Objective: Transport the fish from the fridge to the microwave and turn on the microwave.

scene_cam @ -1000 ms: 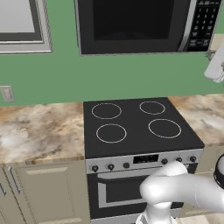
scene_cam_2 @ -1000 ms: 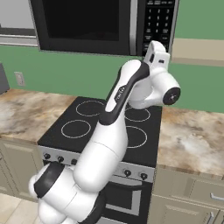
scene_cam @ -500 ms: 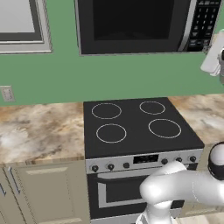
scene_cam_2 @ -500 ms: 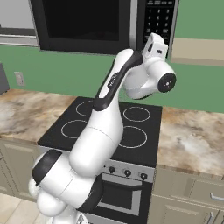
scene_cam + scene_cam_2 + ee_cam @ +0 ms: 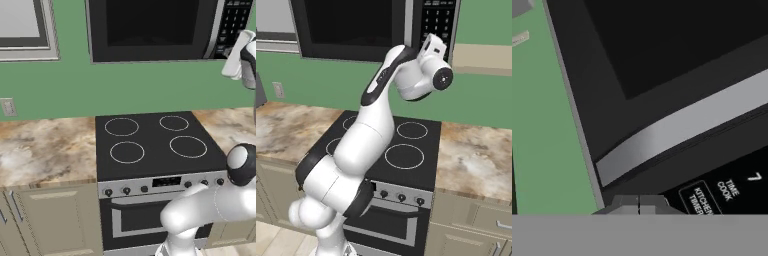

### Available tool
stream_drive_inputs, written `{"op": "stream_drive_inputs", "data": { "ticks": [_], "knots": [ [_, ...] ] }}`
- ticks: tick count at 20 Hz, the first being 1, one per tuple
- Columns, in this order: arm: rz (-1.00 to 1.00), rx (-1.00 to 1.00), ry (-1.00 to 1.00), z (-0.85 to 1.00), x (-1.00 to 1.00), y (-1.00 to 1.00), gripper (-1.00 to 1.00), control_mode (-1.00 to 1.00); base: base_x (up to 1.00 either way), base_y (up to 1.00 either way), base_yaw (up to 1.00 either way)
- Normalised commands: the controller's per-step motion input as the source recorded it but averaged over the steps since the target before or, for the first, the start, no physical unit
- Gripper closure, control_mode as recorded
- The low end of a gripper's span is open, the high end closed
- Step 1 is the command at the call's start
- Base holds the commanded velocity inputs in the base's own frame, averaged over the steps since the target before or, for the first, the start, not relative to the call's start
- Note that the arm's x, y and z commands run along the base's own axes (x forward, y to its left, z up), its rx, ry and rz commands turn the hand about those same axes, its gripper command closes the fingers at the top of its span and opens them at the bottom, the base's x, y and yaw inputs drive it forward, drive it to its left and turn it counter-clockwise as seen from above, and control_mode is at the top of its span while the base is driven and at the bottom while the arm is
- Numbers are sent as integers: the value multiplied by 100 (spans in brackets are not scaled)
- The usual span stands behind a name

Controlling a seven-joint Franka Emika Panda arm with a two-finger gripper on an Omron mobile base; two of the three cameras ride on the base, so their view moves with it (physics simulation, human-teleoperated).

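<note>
Over the last second the white arm's two-finger gripper (image 5: 639,204), fingers together and empty, has risen toward the wide black microwave's (image 5: 356,27) pale-button keypad (image 5: 437,22), so I judge pressing start is next.

The black microwave (image 5: 150,27) hangs on the green wall (image 5: 125,87), its door shut. Its buttons (image 5: 234,25) are on the right side. The white claw (image 5: 235,55) is up by those buttons, very close. Below sits a black stove (image 5: 155,142) with four rings. A stone tabletop (image 5: 45,150) lies beside the stove.
</note>
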Motion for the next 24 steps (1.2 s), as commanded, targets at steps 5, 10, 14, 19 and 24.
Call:
{"op": "stream_drive_inputs", "data": {
  "ticks": [5,10,14,19,24],
  "knots": [
    [0,13,4,0,34,0,100,-100,0,0,0],
    [0,14,3,0,26,-2,100,-100,0,0,0],
    [0,15,2,0,20,-14,100,-100,0,0,0],
    [0,16,0,-1,16,-19,100,-100,0,0,0],
    [0,14,1,-8,22,-13,100,-100,0,0,0]
  ]
}}
